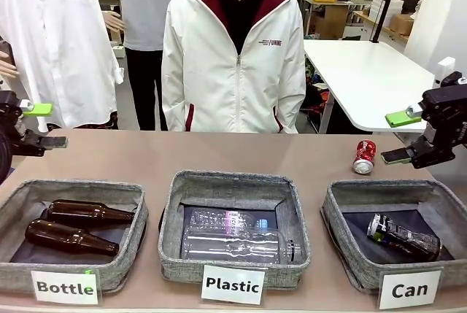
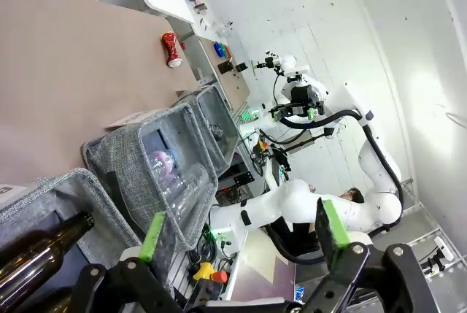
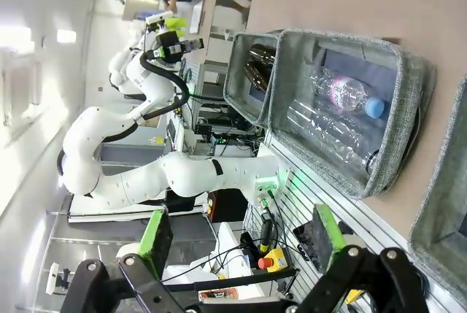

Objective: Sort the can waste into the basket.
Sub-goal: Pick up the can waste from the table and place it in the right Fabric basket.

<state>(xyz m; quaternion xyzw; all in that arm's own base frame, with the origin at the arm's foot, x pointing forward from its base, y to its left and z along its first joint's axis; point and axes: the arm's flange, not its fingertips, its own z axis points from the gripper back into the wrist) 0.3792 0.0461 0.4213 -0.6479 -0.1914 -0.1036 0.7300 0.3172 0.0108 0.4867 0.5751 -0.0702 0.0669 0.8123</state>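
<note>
The red can lies on the brown table just behind the grey "Can" basket; it also appears far off as the red can. The dark printed can lies inside that basket. My right gripper hangs open above the table's right edge, a little right of the red can, with nothing between its green pads. My left gripper is open at the far left, above the table behind the "Bottle" basket, its pads empty.
The "Bottle" basket holds two brown glass bottles. The "Plastic" basket in the middle holds clear plastic bottles. A person in a white jacket stands at the far side. Bare table stretches behind the baskets.
</note>
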